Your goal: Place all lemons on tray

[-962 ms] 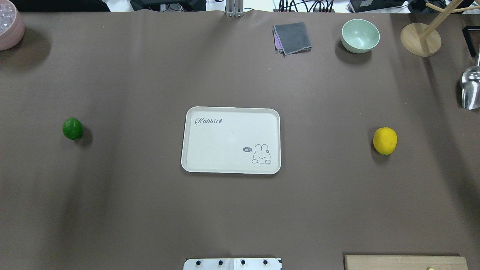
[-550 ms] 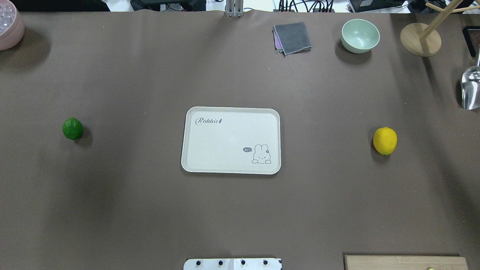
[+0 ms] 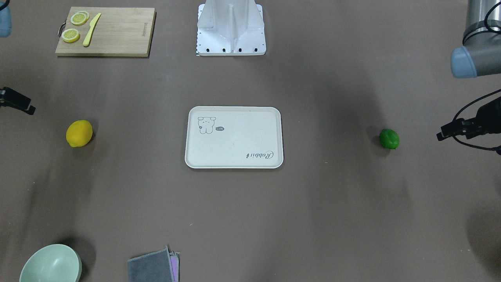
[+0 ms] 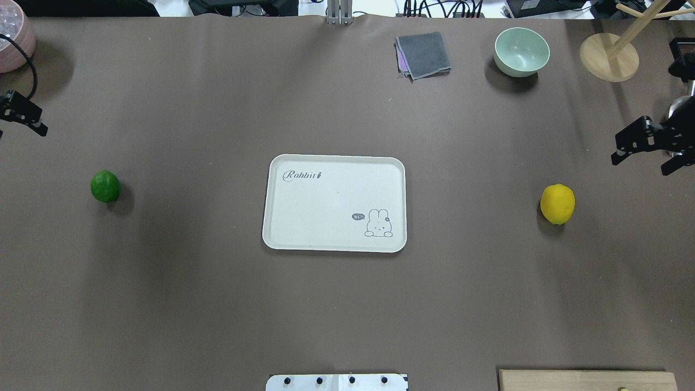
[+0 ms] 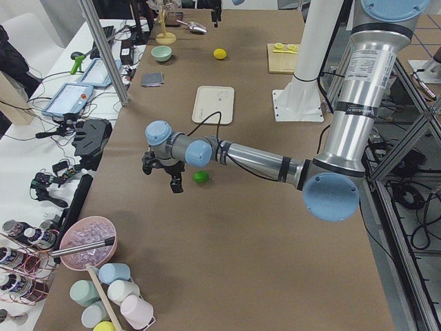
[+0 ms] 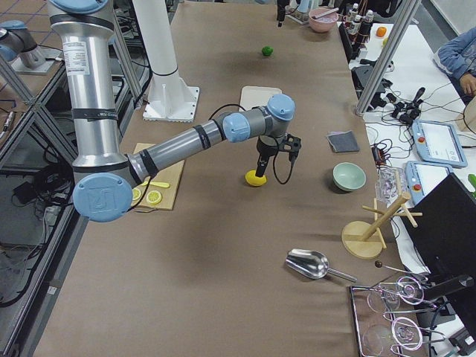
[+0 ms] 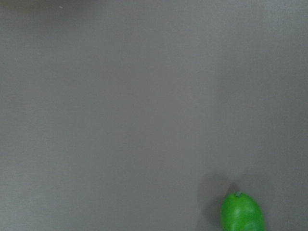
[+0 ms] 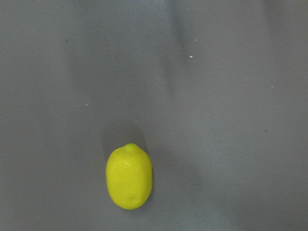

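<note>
Two grippers are now being shown at the edges of the overhead view, where only the table and the things on it were being seen a moment ago. The left gripper is being brought in from the left edge, on the far side of the green lemon and apart from it. So little of it is being shown that its opening cannot be told. The right gripper is being brought in from the right edge, near the yellow lemon but not touching it. Its two fingers are being held wide, with nothing between them.

Neither lemon is being moved. Both are lying in the same places as before, the green one well to the left of the tray and the yellow one well to the right, and no fruit is lying on the tray. One lemon is being seen low in each wrist view, so it is judged that each gripper is being aimed at the fruit on its own side. The task is only being started: both lemons are waiting to be grasped, and each gripper needs to be lowered over its fruit first.
</note>
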### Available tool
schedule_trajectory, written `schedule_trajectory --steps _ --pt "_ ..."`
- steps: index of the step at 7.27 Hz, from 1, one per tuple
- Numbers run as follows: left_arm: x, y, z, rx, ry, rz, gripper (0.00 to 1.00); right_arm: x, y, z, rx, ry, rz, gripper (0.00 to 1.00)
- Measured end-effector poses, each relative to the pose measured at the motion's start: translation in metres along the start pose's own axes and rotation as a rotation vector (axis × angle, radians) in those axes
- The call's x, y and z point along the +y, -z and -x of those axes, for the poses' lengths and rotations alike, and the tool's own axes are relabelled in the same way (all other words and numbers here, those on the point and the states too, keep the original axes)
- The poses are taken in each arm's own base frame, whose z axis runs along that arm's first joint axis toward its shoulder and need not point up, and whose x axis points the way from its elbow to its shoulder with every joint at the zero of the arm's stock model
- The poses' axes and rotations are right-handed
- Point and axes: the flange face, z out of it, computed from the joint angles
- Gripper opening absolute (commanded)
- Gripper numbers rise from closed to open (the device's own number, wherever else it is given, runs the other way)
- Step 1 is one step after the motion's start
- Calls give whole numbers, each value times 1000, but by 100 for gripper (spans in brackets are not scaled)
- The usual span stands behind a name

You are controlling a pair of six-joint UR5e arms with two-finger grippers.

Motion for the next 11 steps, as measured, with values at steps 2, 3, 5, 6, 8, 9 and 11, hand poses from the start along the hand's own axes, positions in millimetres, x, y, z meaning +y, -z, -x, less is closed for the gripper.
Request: schedule_trajectory --steps 2,3,5,6,8,9,11 --pt "4 -41 -56 4 10 71 98 10 -30 47 31 71 28 99" --pt "12 -61 -76 -2 -7 104 98 13 -43 57 50 95 38 98" --pt "25 -91 -97 -19 -40 149 98 6 -64 53 75 145 56 97" --pt "27 -96 -98 -23 -49 156 98 0 -76 47 81 169 60 97" --pt "28 -99 -97 -26 -67 160 98 -12 -104 35 64 210 49 97" --pt "29 -101 -94 -28 -80 163 98 -18 -115 30 54 220 41 97" --pt "29 -105 -87 -39 -87 166 98 -24 -126 22 49 218 39 97"
